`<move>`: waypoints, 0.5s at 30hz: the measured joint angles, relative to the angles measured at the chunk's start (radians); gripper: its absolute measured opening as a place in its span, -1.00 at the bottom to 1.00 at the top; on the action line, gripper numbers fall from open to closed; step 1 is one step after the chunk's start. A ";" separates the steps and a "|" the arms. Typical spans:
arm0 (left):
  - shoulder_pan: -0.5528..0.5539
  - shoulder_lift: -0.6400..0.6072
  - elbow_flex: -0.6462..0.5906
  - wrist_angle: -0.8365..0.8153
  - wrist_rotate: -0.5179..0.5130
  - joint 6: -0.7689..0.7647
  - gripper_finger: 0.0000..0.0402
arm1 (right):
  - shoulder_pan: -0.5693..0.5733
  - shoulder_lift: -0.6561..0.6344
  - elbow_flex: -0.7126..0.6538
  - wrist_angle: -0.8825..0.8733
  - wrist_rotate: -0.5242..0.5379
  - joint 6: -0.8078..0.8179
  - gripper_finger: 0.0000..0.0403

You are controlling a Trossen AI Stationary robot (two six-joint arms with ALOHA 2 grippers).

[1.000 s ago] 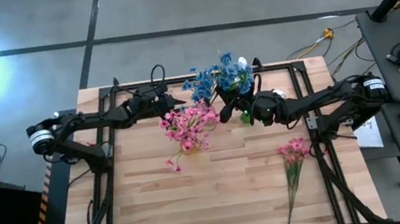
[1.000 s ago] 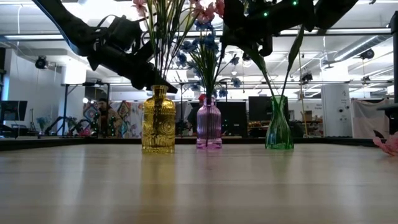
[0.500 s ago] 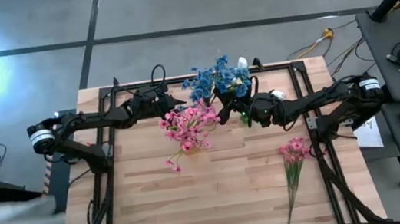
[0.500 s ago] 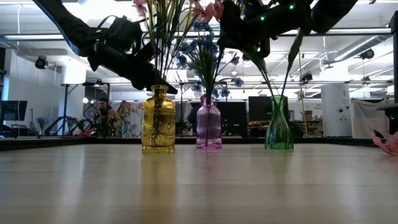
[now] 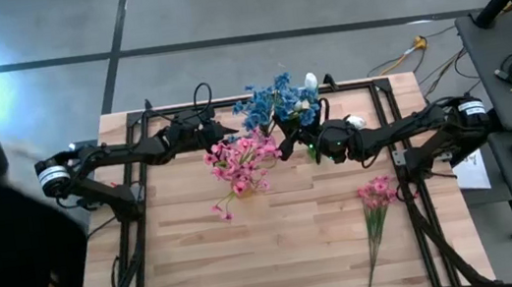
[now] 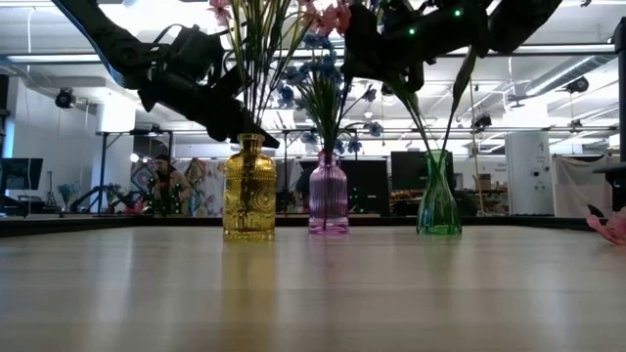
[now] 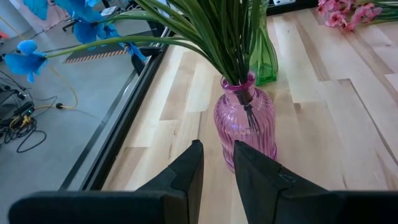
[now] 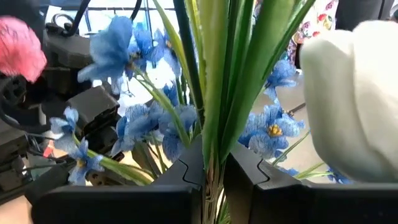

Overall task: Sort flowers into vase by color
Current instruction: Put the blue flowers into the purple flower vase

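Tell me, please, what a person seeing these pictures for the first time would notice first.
Probably the three glass vases at the table's far edge: a yellow vase holding pink flowers, a purple vase holding blue flowers, and a green vase. Above the purple vase, the right gripper is shut on green stems. One pink spray lies on the table, near the right arm.

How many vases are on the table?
3, in a row in the low view: a yellow vase on the left, a purple vase in the middle, a green vase on the right.
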 joint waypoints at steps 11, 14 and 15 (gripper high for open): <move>0.000 0.000 0.000 0.000 0.000 0.000 -0.63 | 0.000 0.002 0.000 -0.022 -0.005 -0.004 -0.86; 0.000 0.000 0.000 0.000 0.000 0.000 -0.63 | 0.000 0.002 0.000 -0.024 -0.005 -0.008 -0.86; 0.000 0.000 0.000 0.000 0.000 0.000 -0.63 | 0.000 0.002 0.000 -0.024 -0.006 -0.011 -0.86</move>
